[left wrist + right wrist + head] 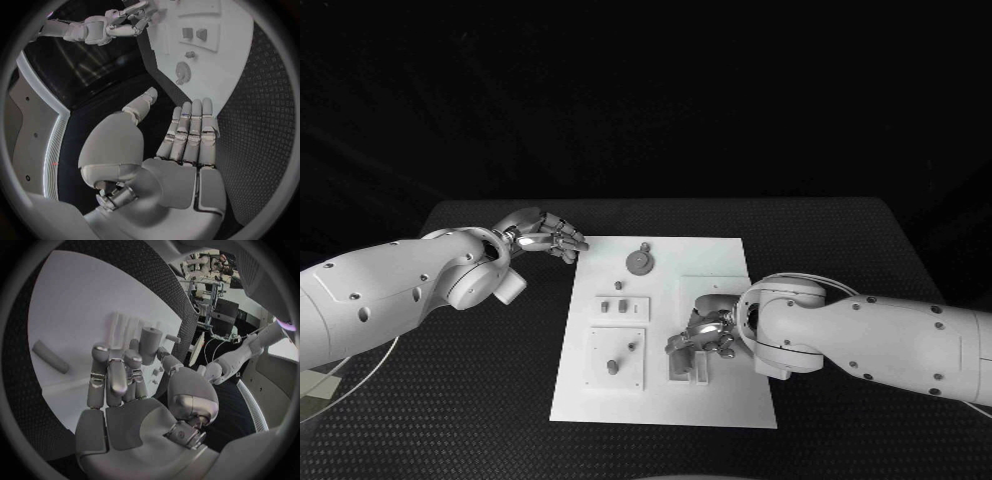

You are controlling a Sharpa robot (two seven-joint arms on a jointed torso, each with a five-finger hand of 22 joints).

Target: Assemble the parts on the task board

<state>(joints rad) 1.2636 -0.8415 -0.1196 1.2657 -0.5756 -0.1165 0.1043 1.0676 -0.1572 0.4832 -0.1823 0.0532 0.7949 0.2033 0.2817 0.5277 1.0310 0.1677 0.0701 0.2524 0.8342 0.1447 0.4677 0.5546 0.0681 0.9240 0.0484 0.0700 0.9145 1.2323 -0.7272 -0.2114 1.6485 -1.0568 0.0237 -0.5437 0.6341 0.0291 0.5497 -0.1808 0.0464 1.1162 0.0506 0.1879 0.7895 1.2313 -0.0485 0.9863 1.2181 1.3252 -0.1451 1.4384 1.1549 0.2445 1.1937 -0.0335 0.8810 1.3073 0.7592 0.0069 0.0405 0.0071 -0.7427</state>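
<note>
Hidden and uncertain spots on the flat white task board (733,400)

In the head view the silver many-fingered right hand (705,337) covers the board's right middle, so the small grey parts beneath it and any contact with them cannot be made out. In the right wrist view its fingers (116,375) hide the foot of a grey cylindrical peg (150,344), and whether they grip it cannot be told. The small upright grey pieces (622,306) on the board are too small to identify.
</note>
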